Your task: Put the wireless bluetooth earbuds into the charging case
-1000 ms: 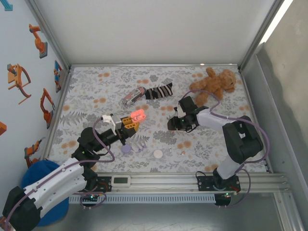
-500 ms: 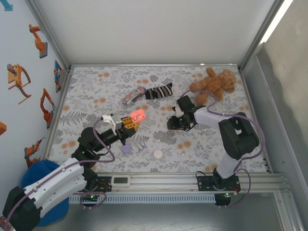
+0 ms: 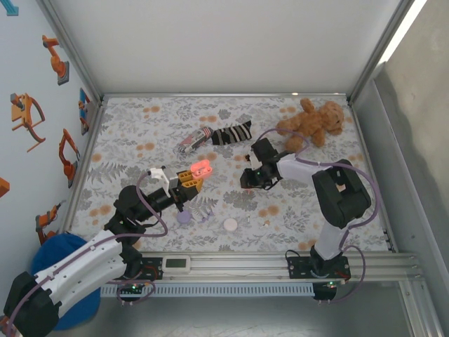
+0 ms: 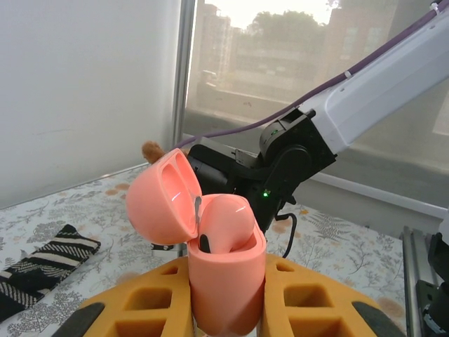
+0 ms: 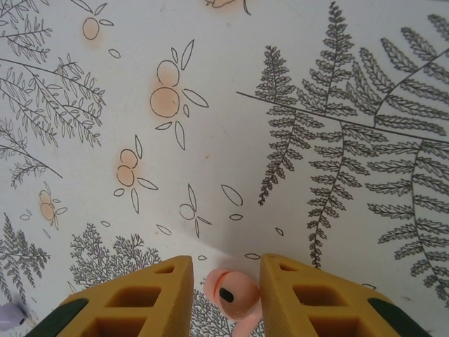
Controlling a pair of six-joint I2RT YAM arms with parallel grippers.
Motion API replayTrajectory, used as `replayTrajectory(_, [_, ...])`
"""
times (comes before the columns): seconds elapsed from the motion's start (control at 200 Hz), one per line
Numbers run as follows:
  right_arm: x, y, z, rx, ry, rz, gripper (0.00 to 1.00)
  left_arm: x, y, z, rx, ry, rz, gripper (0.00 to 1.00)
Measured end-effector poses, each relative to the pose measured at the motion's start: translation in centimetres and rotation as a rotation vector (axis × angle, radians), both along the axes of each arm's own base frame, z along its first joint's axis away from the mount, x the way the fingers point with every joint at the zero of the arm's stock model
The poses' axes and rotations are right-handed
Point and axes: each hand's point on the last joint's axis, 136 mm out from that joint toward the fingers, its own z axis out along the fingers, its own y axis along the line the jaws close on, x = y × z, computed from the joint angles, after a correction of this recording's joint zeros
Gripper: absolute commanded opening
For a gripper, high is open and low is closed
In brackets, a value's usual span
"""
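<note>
The charging case (image 4: pixel 223 281) sits in the left end effector (image 3: pixel 196 174), one earbud (image 5: pixel 231 289) between the right end effector's still-open fingers.

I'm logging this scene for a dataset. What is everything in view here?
charging case: one, salmon-pink, lid open, clamped in the left gripper
earbuds: two, salmon-pink, one between the right gripper's fingers, one in the charging case
purple round case: one, near side of the table
whitish round case: one, right of the purple one
striped sock: one, black and white, far middle
teddy bear: one, brown, far right
table: one, floral-patterned top
blue bin: one, off the table's near left corner
left gripper: orange fingers, holding the case up
right gripper: orange fingers, above the table
</note>
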Motion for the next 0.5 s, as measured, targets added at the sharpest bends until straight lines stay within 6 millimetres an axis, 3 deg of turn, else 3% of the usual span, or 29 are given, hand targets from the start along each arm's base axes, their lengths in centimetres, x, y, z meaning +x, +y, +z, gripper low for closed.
replayTrajectory(0.496, [-0.49, -0.44, -0.53, -0.048, 0.012, 0.022, 0.25, -0.18, 0.21, 0.1, -0.004, -0.01, 0.003, 0.0])
